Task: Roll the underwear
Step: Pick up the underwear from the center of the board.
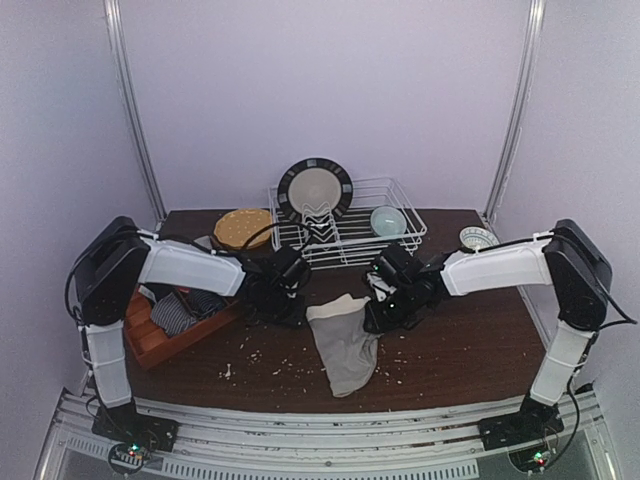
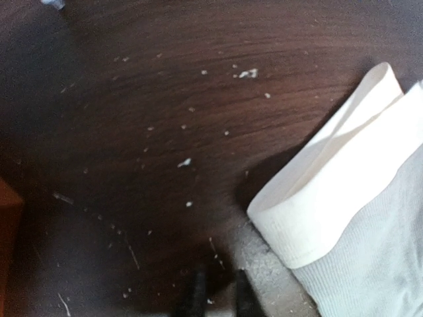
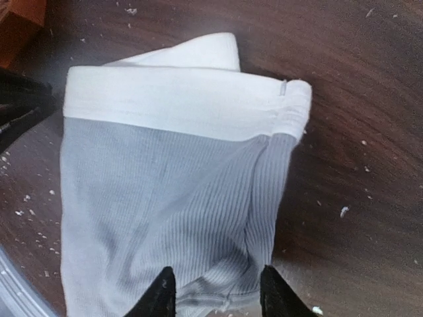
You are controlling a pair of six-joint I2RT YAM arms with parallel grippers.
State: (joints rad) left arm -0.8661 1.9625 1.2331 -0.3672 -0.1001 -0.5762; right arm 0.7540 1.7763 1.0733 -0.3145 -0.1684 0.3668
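One grey ribbed underwear (image 3: 165, 198), white waistband (image 3: 178, 102).

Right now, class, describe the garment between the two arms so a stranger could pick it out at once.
On the dark wooden table, just in front of the white wire rack, the underwear lies flat in the middle. It is plain ribbed grey with a pale waistband at its far edge, unlike the striped garment in the orange tray to its left.
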